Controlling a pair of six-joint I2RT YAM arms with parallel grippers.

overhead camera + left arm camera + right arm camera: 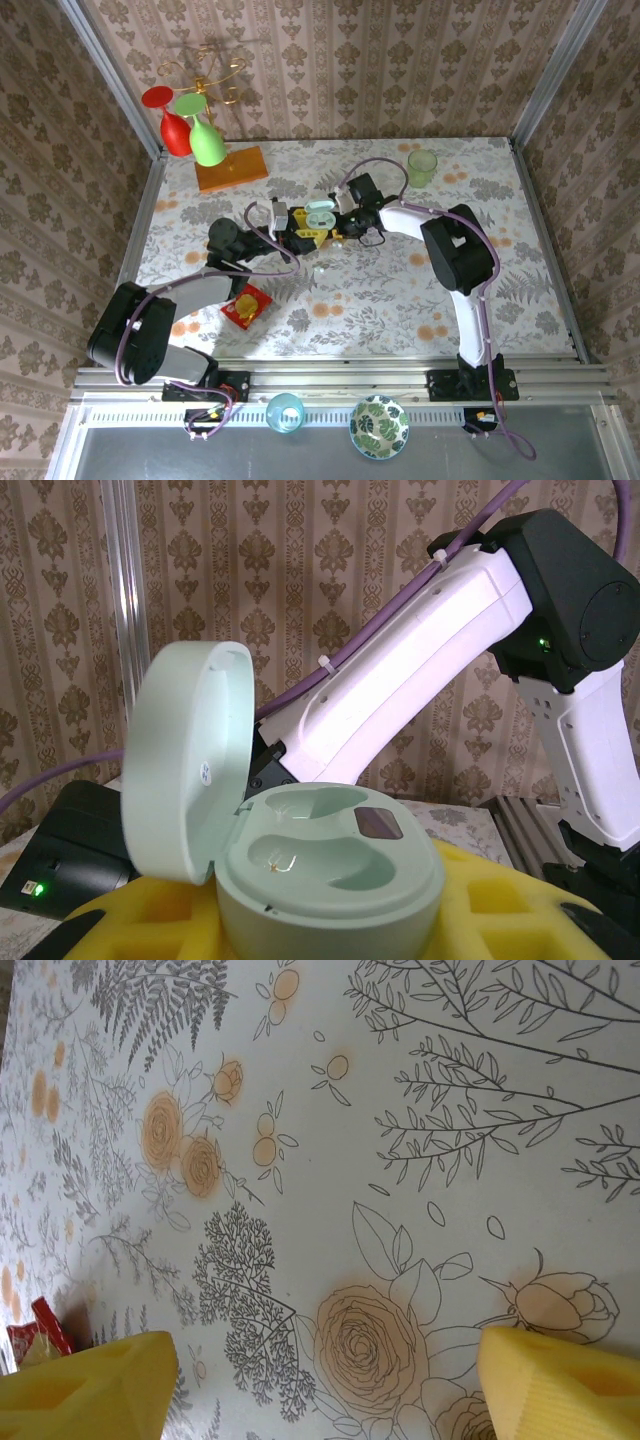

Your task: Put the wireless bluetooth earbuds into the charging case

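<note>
The left hand (330, 925) is closed on a pale green charging case (330, 870), yellow pads (130, 925) against its sides, lid (185, 760) hinged up. The right hand (325, 1385) is spread wide, holding nothing, above the floral surface (420, 1110). A tiny pale speck, seemingly an earbud (322, 268), lies on the surface just on the near side of both hands.
</note>
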